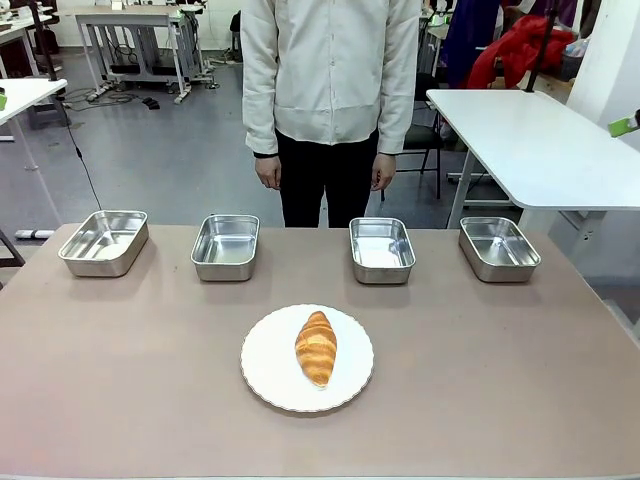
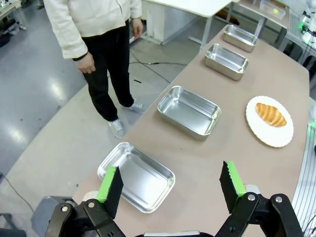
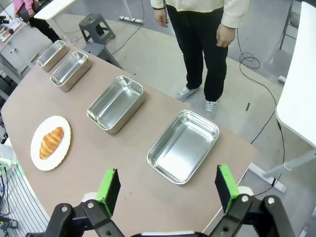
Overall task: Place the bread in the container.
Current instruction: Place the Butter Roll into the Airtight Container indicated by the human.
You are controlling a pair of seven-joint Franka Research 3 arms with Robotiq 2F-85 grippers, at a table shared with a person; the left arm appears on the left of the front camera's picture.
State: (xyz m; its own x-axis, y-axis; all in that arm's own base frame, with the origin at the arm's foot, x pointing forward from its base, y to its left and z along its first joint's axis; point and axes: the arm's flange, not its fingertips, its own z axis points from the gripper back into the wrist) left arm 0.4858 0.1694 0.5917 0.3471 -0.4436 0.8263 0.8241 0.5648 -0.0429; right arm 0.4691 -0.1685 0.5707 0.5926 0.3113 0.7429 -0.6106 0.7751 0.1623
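The bread (image 1: pixel 316 347), a golden-brown croissant, lies on a round white plate (image 1: pixel 262 375) at the table's near middle. Behind it, several shiny steel containers stand empty in a row along the far edge, from far left (image 1: pixel 104 242) to far right (image 1: pixel 498 247). My left gripper (image 2: pixel 171 182) hangs open high above the leftmost container (image 2: pixel 136 177), and the bread (image 2: pixel 270 114) lies far off to its right. My right gripper (image 3: pixel 167 186) is open too, high over the rightmost container (image 3: pixel 183 145), with the bread (image 3: pixel 51 142) well away at the left. Nothing sits between either pair of fingers.
A person (image 1: pixel 330 90) stands at the far side behind the two middle containers (image 1: pixel 225 246) (image 1: pixel 382 249), both hands hanging down. A white table (image 1: pixel 540 140) stands beyond the far right corner. Bare tabletop (image 1: pixel 500 380) surrounds the plate.
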